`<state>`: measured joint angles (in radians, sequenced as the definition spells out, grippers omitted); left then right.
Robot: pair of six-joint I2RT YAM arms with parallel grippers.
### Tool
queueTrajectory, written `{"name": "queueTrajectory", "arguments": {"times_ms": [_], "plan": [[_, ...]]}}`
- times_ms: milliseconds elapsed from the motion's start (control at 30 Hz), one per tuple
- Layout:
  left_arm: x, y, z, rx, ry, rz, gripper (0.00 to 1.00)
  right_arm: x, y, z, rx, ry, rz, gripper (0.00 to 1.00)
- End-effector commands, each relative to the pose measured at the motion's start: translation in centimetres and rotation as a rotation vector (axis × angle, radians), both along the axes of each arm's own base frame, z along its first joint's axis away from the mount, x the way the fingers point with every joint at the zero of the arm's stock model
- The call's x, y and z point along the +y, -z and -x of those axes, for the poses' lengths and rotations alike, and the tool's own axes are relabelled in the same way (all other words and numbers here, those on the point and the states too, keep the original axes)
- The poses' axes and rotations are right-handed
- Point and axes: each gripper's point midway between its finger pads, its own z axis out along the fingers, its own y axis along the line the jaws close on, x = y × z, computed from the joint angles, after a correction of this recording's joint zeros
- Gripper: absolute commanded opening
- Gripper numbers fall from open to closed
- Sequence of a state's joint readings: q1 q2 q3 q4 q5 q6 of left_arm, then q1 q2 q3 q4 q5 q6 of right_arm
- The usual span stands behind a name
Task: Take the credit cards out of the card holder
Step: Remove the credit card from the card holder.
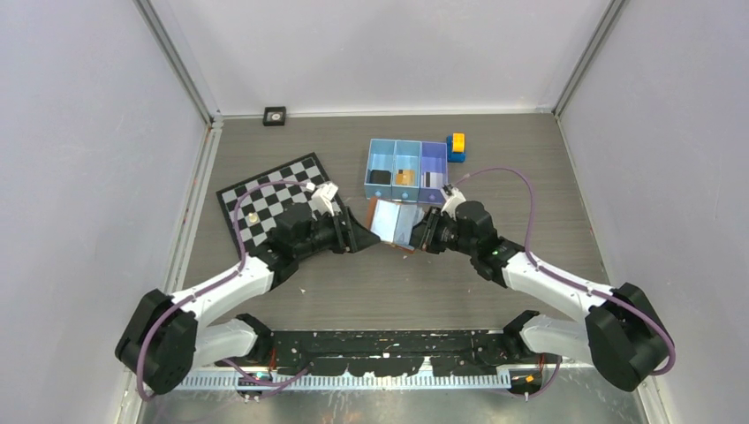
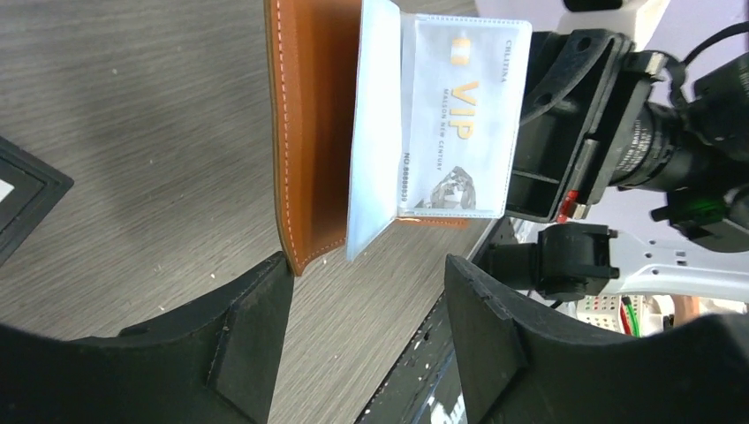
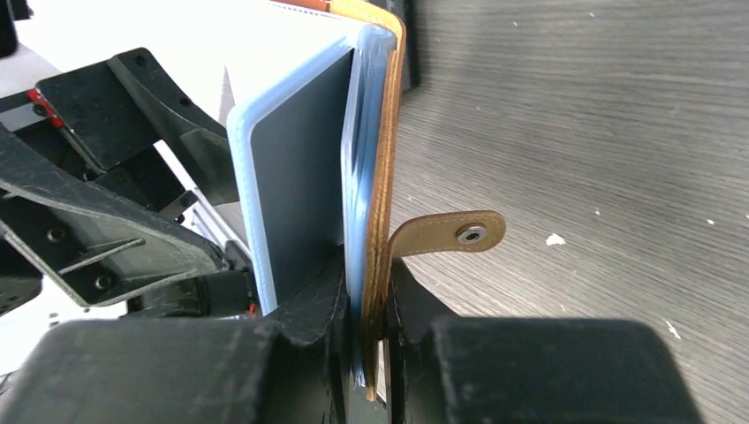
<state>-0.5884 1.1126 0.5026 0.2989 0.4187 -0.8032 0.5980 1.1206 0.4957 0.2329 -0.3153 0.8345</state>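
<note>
One open card holder (image 1: 391, 222), jutting leftward from right pincer (image 1: 421, 232)

Card holder (image 2: 305, 132): top cut off by the upper edge in the left wrist view; in the right wrist view its lower edge is hidden between the closed fingers of the right gripper (image 3: 375, 340). Tray (image 1: 395, 152): compartment contents too small to identify from above. Small black object (image 1: 275, 116) at the far wall: too small to tell.

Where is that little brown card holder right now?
Seen from above, the card holder is held mid-table, just on the near side of the blue tray, between the open left gripper and the right gripper, which pinches its edge.
</note>
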Motion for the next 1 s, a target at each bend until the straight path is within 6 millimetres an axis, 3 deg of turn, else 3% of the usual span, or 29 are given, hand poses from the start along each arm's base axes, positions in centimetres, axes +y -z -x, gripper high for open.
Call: {"name": "queueTrajectory", "arguments": {"times_ms": [0, 233, 500, 667, 967], "plan": [[-1.4, 0.0, -0.4, 0.002, 0.056, 0.007, 0.66, 0.8, -0.2, -0.8, -0.009, -0.011, 0.070, 0.00], [-2.3, 3.1, -1.0, 0.112, 0.071, -0.047, 0.70, 1.4, 1.3, -0.6, 0.023, -0.026, 0.161, 0.00], [-2.9, 0.6, 0.0, 0.021, 0.131, 0.041, 0.70, 2.3, 3.1, -0.4, 0.071, -0.059, 0.228, 0.00], [-3.7, 0.6, 0.4, 0.030, 0.171, 0.051, 0.70, 2.9, 4.2, 0.2, 0.108, -0.093, 0.266, 0.00], [-3.8, 1.5, 0.3, 0.052, 0.162, 0.010, 0.67, 3.4, 4.2, 0.6, 0.105, -0.118, 0.267, 0.01]]}}
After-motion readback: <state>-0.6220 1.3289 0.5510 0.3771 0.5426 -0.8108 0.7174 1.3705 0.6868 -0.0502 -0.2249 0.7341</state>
